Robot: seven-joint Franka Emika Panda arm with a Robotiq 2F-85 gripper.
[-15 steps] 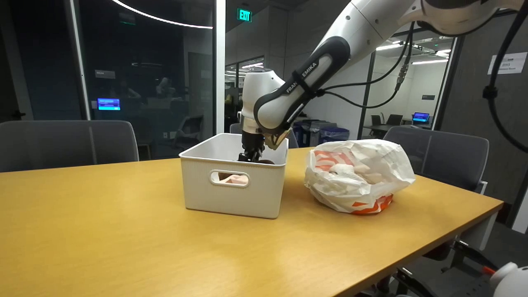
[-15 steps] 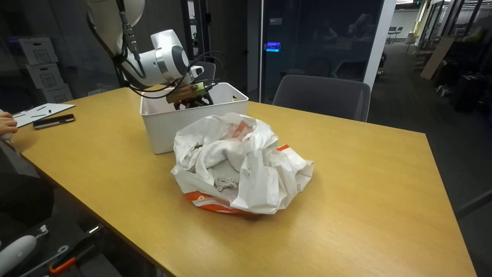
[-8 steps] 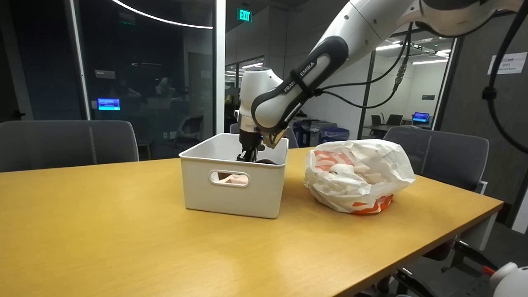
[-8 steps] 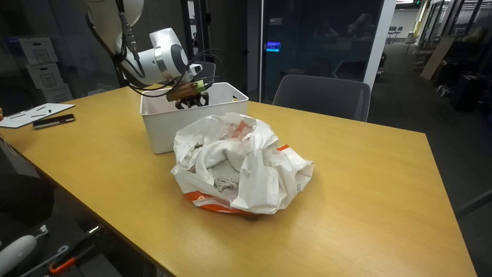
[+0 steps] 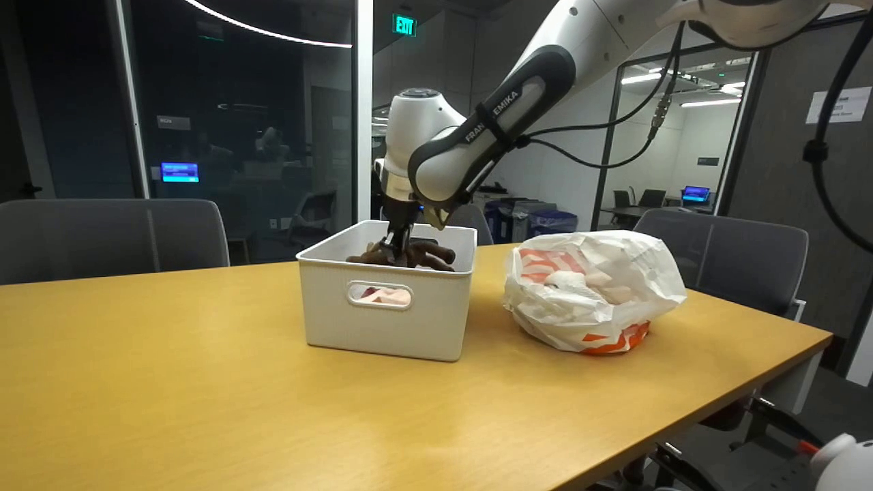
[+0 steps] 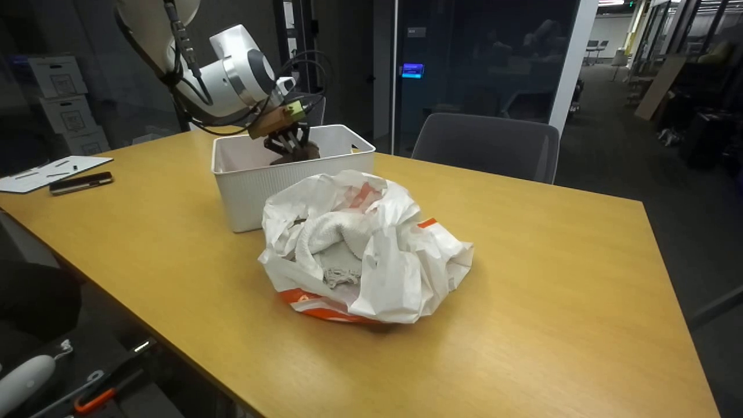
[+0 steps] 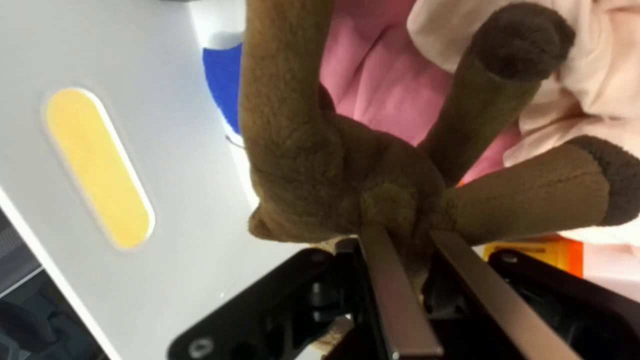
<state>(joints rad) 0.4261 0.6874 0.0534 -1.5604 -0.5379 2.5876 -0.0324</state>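
The brown plush toy [image 7: 350, 175] has risen toward the white bin's rim [image 5: 327, 261], clamped in the jaws.

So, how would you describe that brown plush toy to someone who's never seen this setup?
On the yellow table stands a white bin, next to a crumpled plastic bag. At the bin's open top, the fingers pinch the brown plush toy. Its fuzzy limbs, two showing dark tips, set it apart from the pink cloth and peach cloth below.
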